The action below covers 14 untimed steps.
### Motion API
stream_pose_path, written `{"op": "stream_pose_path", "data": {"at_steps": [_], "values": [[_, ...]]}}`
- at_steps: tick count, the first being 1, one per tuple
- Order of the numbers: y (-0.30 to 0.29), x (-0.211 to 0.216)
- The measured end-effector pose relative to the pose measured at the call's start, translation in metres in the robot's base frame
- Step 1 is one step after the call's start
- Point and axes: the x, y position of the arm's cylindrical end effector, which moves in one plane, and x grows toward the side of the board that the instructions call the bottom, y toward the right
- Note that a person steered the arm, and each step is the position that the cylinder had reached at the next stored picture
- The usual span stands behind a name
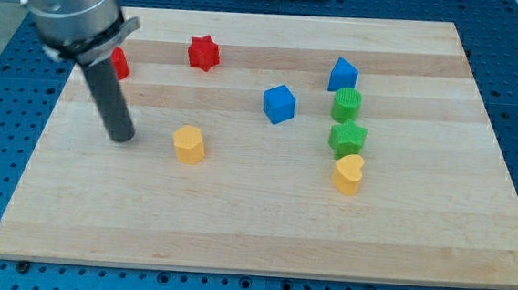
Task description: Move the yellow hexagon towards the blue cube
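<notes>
The yellow hexagon (188,145) sits on the wooden board (262,227), left of centre. The blue cube (279,103) stands up and to the right of it, with a gap between them. My tip (122,139) rests on the board to the left of the yellow hexagon, apart from it, at about the same height in the view. The rod rises up and to the left to the arm's grey body at the view's top left.
A red star (204,52) is near the top. A red block (117,63) is partly hidden behind the rod. On the right stand a blue triangular block (343,74), two green blocks (347,105) (347,138) and a yellow heart (348,174).
</notes>
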Motion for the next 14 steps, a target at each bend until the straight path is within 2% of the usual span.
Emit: {"op": "stream_pose_path", "data": {"at_steps": [1,3,7,14], "values": [[0.024,0.008],[0.116,0.005],[0.182,0.022],[0.186,0.01]]}}
